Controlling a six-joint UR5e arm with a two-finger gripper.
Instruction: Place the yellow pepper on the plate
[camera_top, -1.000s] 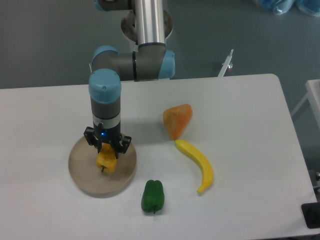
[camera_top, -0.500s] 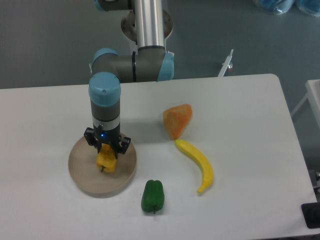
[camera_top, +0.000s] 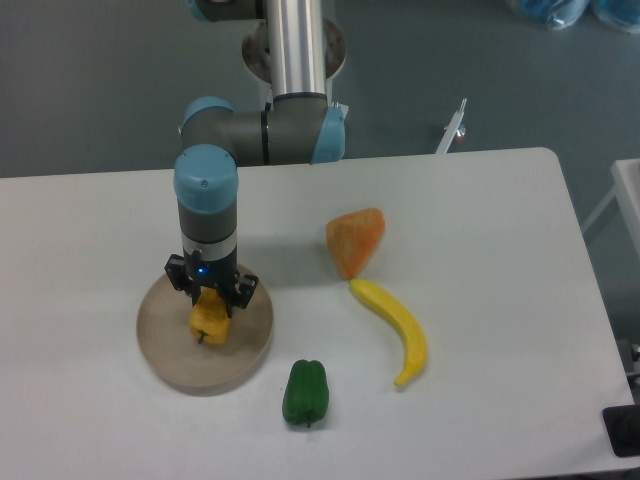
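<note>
**Desk:** Where is the small lobed yellow-orange bell pepper (camera_top: 209, 321)?

**Photographer:** On the round flat beige-tan disc plate (camera_top: 165, 360), near its middle, directly under the black two-finger gripper (camera_top: 210, 304) of the grey-and-blue arm, which points straight down.

**Desk:** And the fingers?

**Photographer:** They straddle the pepper's top, one on each side. Its lower body and short dark stem show below them, toward the camera. The fingers sit close against it, but whether they clench it or have let go, I cannot tell from this angle.

**Desk:** What else is on the white table (camera_top: 480, 220)?

**Photographer:** A glossy green bell pepper (camera_top: 305, 392) just beside the plate's right front edge, an orange wedge-shaped piece (camera_top: 355, 241) to the right, and a long curved yellow banana (camera_top: 394, 330) touching the wedge's lower tip.
</note>
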